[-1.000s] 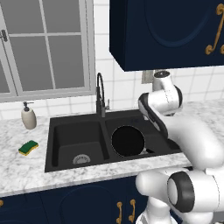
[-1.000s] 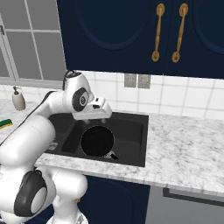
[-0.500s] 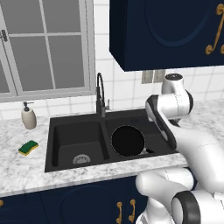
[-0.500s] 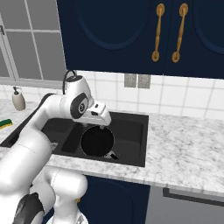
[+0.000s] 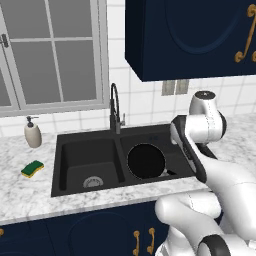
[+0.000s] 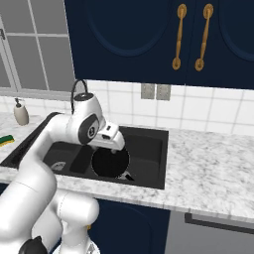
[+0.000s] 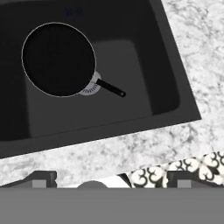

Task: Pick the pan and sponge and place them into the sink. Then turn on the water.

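The black pan [image 5: 146,161] [image 6: 110,162] [image 7: 58,59] lies flat in the right basin of the black sink [image 5: 85,155] [image 6: 149,149] [image 7: 131,57]. Its short handle points toward the front right, and it partly covers the silver drain. My gripper [image 6: 116,148] [image 7: 111,179] hangs above the front part of that basin. It is open and holds nothing, with its fingertips [image 7: 43,177] far apart and clear of the pan. The green and yellow sponge [image 5: 32,168] [image 6: 6,140] rests on the marble counter left of the sink.
A tall dark arched tap [image 5: 115,107] [image 6: 77,88] stands behind the divider between the basins. A soap dispenser [image 5: 33,133] [image 6: 21,112] stands at the back left of the counter. Marble counter [image 7: 192,52] stretches to the right of the sink, with dark blue wall cabinets above.
The arm's upper part has swung to the right, down and toward the front a little. The pan has stayed in the basin, and the jaws have stayed wide apart.
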